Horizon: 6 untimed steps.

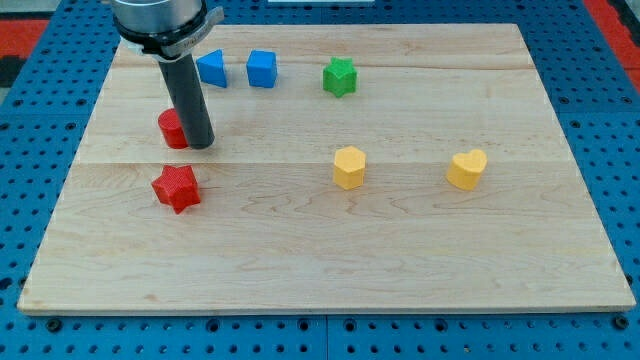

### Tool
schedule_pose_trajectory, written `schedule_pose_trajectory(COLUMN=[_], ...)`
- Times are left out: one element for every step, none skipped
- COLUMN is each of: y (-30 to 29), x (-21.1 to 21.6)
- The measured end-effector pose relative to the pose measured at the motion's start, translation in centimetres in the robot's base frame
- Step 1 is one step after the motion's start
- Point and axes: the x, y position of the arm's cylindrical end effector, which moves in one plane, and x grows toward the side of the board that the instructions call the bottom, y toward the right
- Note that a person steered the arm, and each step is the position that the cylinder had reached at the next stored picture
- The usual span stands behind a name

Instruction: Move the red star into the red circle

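The red star (177,188) lies on the wooden board at the view's left, below the middle. The red circle block (172,128) sits above it, partly hidden behind my rod. My tip (201,145) rests on the board right next to the red circle's right side, above and slightly right of the red star, with a gap between tip and star.
A blue triangle-like block (212,69) and a blue cube (262,69) sit near the view's top, with a green star (340,76) to their right. A yellow hexagon (349,167) and a yellow heart (467,169) lie at mid-right. The board's left edge (70,190) is close.
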Motion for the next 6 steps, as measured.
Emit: schedule_pose_trajectory(y=[4.6, 4.2, -0.5, -4.3, -5.6, -3.9], x=[5.0, 9.3, 9.0, 6.6, 4.2, 1.5])
